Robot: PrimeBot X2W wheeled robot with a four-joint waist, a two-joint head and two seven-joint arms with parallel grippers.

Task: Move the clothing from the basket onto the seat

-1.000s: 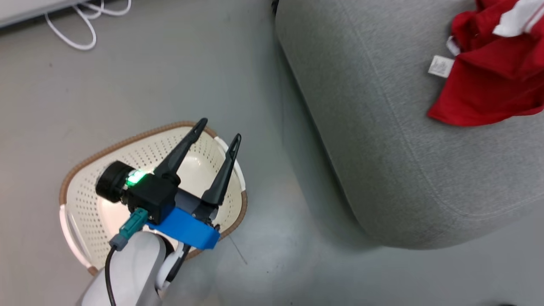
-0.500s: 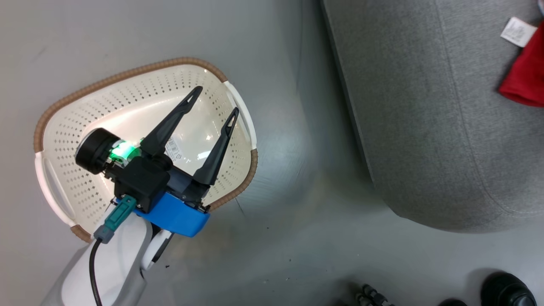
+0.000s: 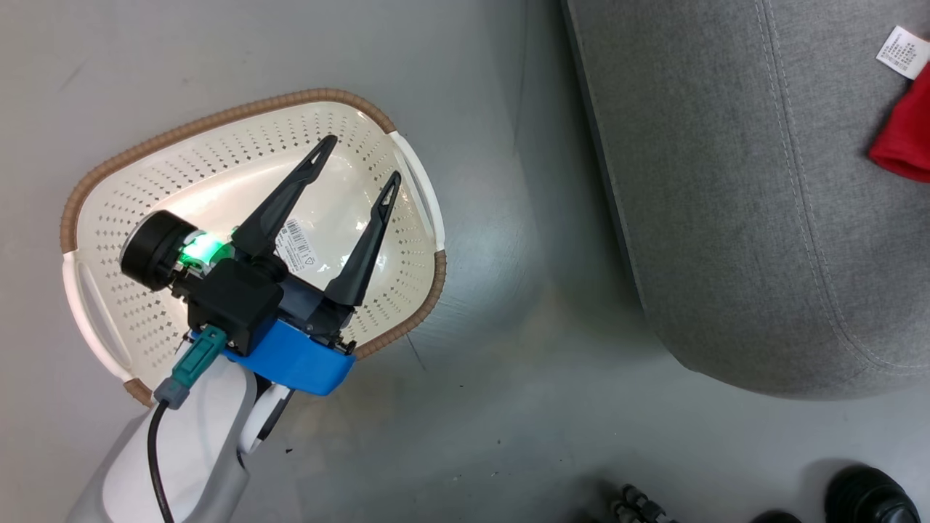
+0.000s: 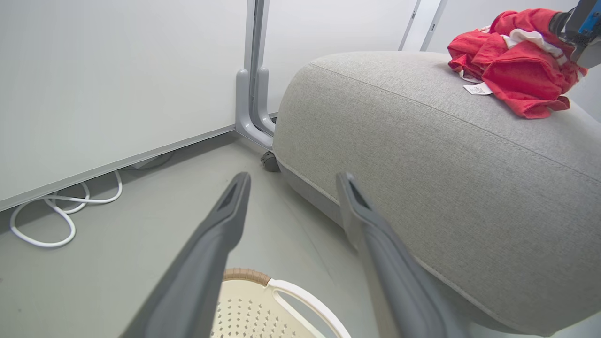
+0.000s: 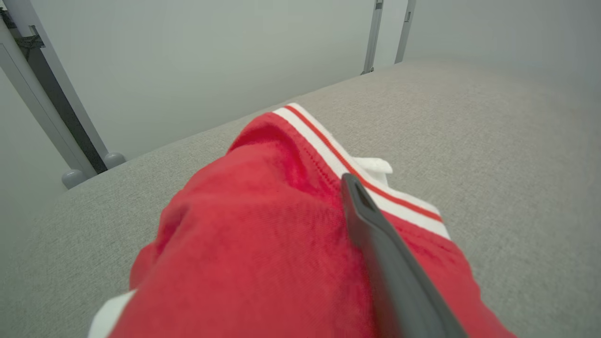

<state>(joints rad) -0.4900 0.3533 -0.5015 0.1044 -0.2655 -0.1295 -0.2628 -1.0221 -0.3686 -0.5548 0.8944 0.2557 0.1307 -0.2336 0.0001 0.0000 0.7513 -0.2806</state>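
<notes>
Likely final step: basket (image 3: 131, 189) empty, clothing (image 3: 904, 138) on seat (image 3: 726, 181) at 2 o'clock. L fingers (image 3: 287, 196) spread; R fingers (image 5: 385, 263) grip unclear. Next: release, retract.

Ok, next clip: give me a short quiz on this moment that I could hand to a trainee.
1. True or false: the left end effector hangs open above the oval cream-white perforated plastic basket.
2. Where does the bright-red striped clothing lie?
A. in the basket
B. on the floor
C. on the large grey fabric seat
3. What is stuck to the basket's bottom?

Key: 1 true; 2 C; 3 a barcode sticker.
</notes>
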